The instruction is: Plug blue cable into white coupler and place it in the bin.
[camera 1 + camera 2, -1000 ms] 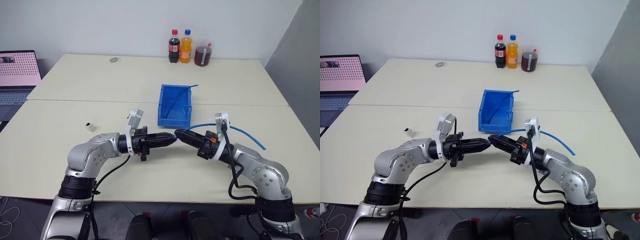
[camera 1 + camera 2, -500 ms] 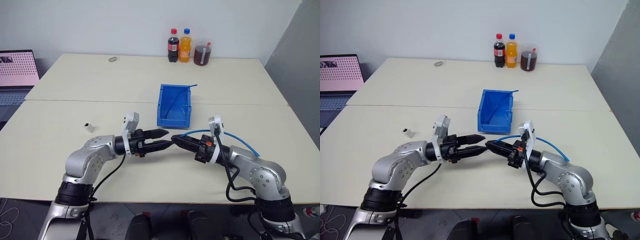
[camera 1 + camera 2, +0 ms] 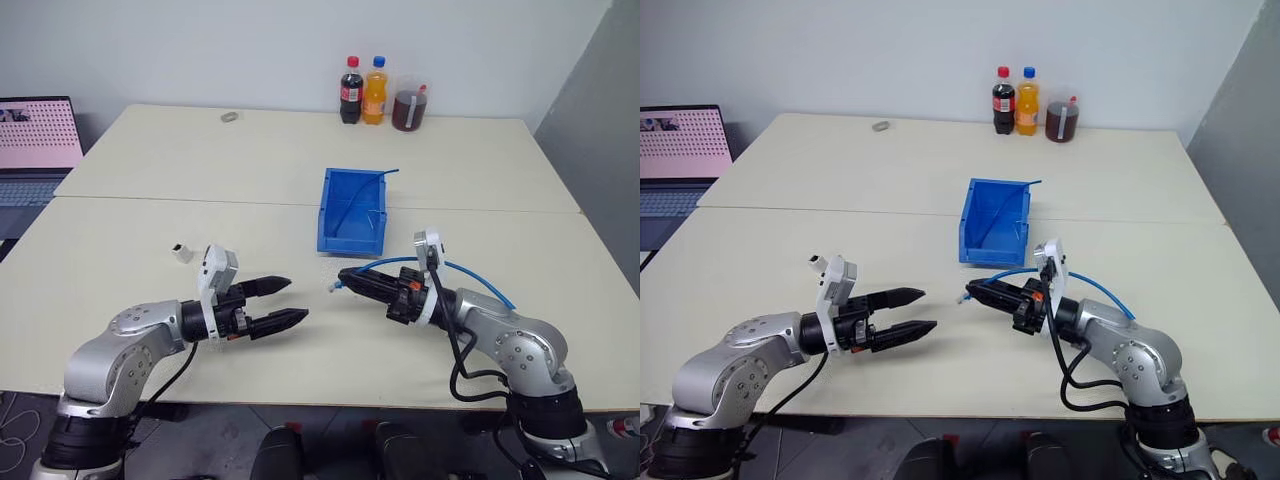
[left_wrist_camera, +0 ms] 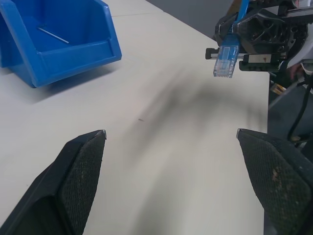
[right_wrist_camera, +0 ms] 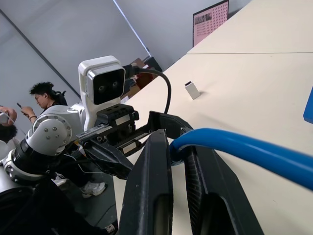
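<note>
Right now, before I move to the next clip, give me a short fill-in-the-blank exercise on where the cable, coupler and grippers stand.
1. The blue cable is clamped in the ____ gripper.
2. The left gripper has its fingers spread and holds ____.
3. The white coupler lies on the ____, apart from both grippers.
4. The bin holds a thin blue ____.

Missing words: right; nothing; table; wire

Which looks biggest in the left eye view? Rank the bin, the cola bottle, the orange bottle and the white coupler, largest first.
1. The bin, clearly largest.
2. The cola bottle and the orange bottle: they look alike, side by side at the far edge, so no ranking between them.
3. The white coupler, smallest, though nearer the camera.
</note>
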You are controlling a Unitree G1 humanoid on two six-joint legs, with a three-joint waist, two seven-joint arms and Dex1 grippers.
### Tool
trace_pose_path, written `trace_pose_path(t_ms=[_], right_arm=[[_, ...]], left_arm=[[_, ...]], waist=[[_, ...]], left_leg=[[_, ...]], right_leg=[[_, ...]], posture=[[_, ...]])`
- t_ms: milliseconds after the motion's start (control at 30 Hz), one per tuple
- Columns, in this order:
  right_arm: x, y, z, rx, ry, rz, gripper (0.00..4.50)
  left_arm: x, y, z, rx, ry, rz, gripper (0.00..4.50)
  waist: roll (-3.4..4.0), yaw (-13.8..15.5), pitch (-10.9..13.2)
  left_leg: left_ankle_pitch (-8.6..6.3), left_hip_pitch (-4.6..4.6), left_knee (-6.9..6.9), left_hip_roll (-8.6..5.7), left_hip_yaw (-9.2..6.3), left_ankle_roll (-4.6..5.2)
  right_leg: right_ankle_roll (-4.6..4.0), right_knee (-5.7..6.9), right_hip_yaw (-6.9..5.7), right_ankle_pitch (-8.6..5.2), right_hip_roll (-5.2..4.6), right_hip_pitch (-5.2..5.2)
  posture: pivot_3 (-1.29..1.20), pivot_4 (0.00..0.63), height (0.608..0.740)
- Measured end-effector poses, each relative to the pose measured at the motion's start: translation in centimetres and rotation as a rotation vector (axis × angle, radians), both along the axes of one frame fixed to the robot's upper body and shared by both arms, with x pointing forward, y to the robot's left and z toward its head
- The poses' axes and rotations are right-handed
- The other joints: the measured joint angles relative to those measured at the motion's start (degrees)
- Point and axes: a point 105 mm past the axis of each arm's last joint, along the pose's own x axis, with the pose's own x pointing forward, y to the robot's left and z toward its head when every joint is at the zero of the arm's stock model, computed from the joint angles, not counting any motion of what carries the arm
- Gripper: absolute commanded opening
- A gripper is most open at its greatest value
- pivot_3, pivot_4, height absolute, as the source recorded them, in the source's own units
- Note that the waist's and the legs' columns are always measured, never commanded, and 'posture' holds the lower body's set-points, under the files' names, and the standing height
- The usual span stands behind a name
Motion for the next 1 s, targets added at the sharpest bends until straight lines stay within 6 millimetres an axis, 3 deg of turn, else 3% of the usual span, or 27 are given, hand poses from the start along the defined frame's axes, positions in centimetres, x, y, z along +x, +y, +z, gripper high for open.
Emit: trace_pose_path(t_ms=[67, 167, 333, 367, 533, 700, 1000], right_arm=[[0.0, 0.0, 0.0, -0.001, -0.004, -0.003, 0.07], [0.1, -0.1, 0.0, -0.004, -0.011, -0.01, 0.07], [0.3, -0.3, -0.2, -0.024, -0.016, -0.023, 0.07], [0.3, -0.4, -0.2, -0.035, -0.017, -0.026, 0.07], [0.3, -0.8, -0.4, -0.057, -0.021, -0.02, 0.07], [0.6, -0.9, -0.6, -0.064, -0.014, -0.018, 0.07], [0.9, -1.1, -0.5, -0.072, -0.016, -0.017, 0.07]], left_arm=[[0.0, 0.0, -0.3, -0.001, 0.004, 0.021, 4.5], [0.8, 0.2, -1.4, 0.017, -0.034, 0.184, 4.5], [3.0, 1.9, -3.2, 0.113, -0.099, 0.585, 4.5], [3.7, 2.9, -3.2, 0.114, -0.124, 0.752, 4.5], [4.5, 6.1, -3.8, 0.111, -0.105, 1.185, 4.5], [6.6, 7.2, -3.5, 0.092, -0.082, 1.438, 4.5], [9.5, 8.3, -3.1, 0.142, -0.071, 1.721, 4.5]], waist=[[0.0, 0.0, 0.0], [-0.03, 0.0, 0.0], [-0.07, 0.1, 0.0], [-0.07, 0.2, 0.0], [-0.2, 0.5, 0.1], [-0.24, 1.2, 0.1], [-0.31, 1.6, 0.1]], left_leg=[[0.0, 0.0, 0.0, 0.0, 0.0, 0.0], [0.0, -0.01, -0.02, 0.01, -0.01, 0.0], [0.0, -0.05, 0.0, 0.0, -0.06, 0.0], [0.0, -0.05, 0.02, -0.02, -0.05, 0.0], [0.0, -0.06, 0.08, -0.03, -0.05, 0.0], [0.0, -0.1, 0.19, -0.1, -0.05, 0.0], [0.0, -0.31, 0.23, -0.13, -0.04, -0.01]], right_leg=[[0.0, -0.01, -0.01, 0.0, 0.0, 0.0], [0.0, -0.06, 0.02, 0.0, -0.02, 0.01], [0.02, -0.06, 0.04, 0.03, -0.01, 0.02], [0.05, -0.07, 0.03, 0.05, -0.02, 0.04], [0.11, -0.1, 0.0, 0.12, 0.0, 0.06], [0.3, -0.17, 0.01, 0.23, 0.01, 0.1], [0.37, -0.4, 0.03, 0.38, 0.0, 0.06]], posture=[[0.0, 0.15, 0.74], [0.0, 0.15, 0.74], [0.0, 0.15, 0.74], [0.0, 0.15, 0.74], [0.0, 0.15, 0.74], [0.0, 0.15, 0.74], [0.0, 0.15, 0.74]])
